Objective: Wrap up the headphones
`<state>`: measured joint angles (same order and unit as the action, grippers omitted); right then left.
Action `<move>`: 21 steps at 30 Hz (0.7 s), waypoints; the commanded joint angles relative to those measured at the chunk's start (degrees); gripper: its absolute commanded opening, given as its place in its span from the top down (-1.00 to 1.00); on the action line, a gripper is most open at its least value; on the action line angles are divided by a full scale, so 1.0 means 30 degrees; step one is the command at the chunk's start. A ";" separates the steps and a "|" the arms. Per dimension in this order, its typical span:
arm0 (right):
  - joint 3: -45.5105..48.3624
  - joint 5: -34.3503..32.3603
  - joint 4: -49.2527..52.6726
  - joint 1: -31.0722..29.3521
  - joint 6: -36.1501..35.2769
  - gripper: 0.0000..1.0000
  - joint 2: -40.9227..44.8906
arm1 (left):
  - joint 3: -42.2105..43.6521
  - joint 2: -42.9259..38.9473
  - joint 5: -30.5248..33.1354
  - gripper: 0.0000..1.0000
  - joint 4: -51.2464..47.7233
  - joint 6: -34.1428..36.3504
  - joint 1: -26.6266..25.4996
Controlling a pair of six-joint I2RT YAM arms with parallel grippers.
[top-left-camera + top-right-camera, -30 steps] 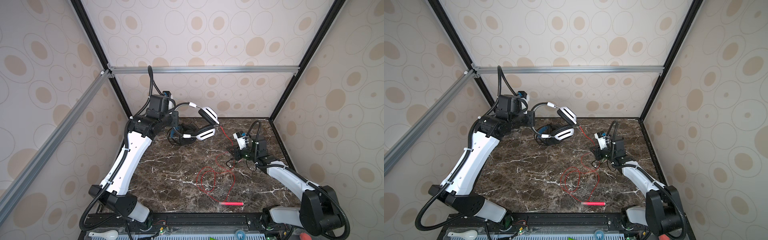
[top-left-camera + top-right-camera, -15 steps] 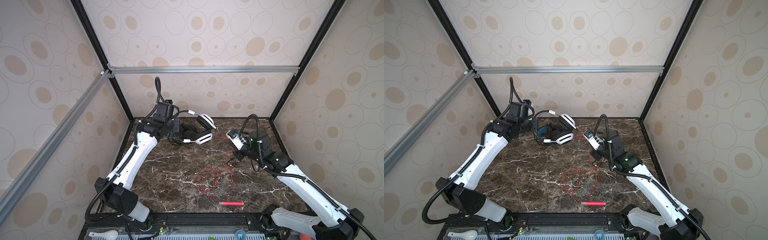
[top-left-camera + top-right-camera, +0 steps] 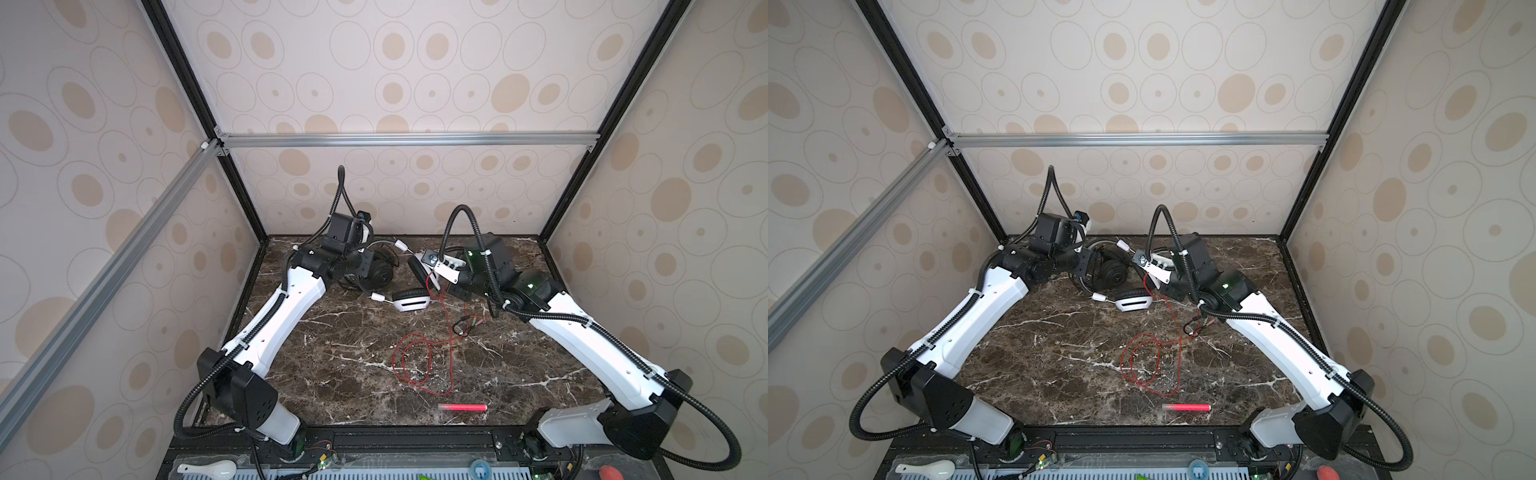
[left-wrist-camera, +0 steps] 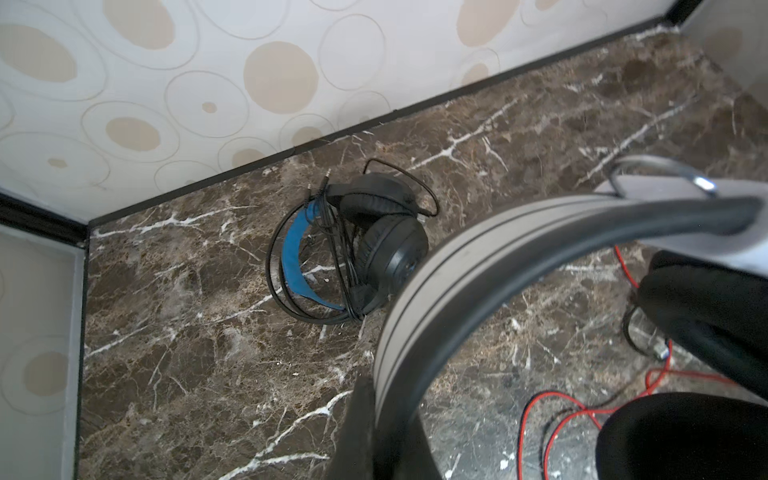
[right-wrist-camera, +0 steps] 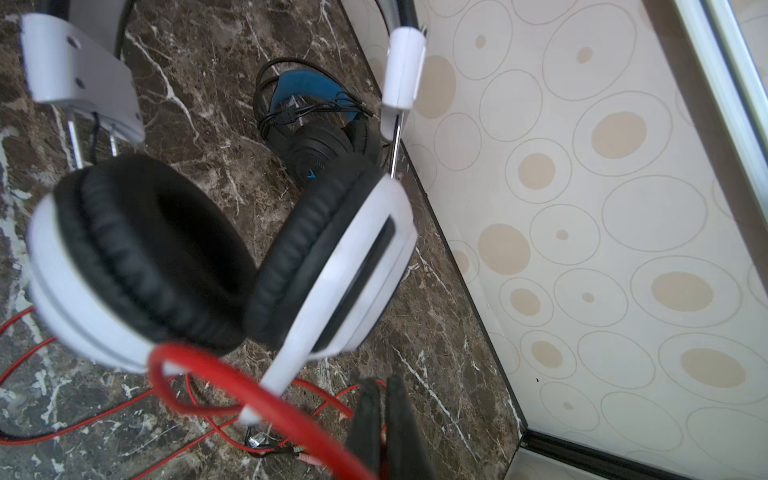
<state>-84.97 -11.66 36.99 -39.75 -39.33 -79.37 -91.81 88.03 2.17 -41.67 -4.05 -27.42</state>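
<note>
The right arm has stretched toward the back wall since a second ago, and the white headset (image 3: 411,302) has come down from mid-air to hang low over the marble table (image 3: 332,353), just beside the black headset (image 3: 381,272). Both top views put the left gripper (image 3: 365,266) at the band and the right gripper (image 3: 434,284) right by the cups, with the red cable (image 3: 419,365) trailing in loose loops toward the front. Left wrist view: the band crosses right at the finger, pinched tight. Right wrist view: jaws closed, seemingly on the cable. Best bet for winding, probably: left holds the band dead steady while right keeps gentle tension and circles the cups without snagging the black set's cord.
</note>
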 commanded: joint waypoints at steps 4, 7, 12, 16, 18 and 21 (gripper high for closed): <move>-0.1172 -0.0299 0.0326 -0.0312 -0.1386 0.97 -0.1037 | 0.0328 -0.1318 -0.1205 1.00 -0.0472 0.2207 -0.0972; -0.1679 -0.0065 0.0470 -0.0432 -0.1468 0.93 -0.1653 | 0.0624 -0.1506 -0.2038 1.00 -0.0465 0.2235 -0.1297; -0.2577 0.0163 0.0630 -0.0528 -0.1331 0.89 -0.2539 | 0.0987 -0.1511 -0.3293 1.00 -0.0354 0.2098 -0.1630; -0.3075 -0.0016 0.0621 -0.0689 -0.1285 0.87 -0.2869 | 0.1268 -0.1656 -0.3791 1.00 0.0005 0.1662 -0.1632; -0.3085 -0.0460 0.0310 -0.0887 -0.1411 0.86 -0.2853 | 0.1453 -0.1686 -0.3914 1.00 0.0166 0.1503 -0.1614; -0.3054 -0.1294 -0.0095 -0.1200 -0.1565 0.85 -0.2732 | 0.1873 -0.1718 -0.4206 1.00 0.0440 0.1272 -0.1634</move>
<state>-92.38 -13.06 39.05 -42.44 -43.03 -87.55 -86.35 85.67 -5.89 -42.15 0.58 -31.77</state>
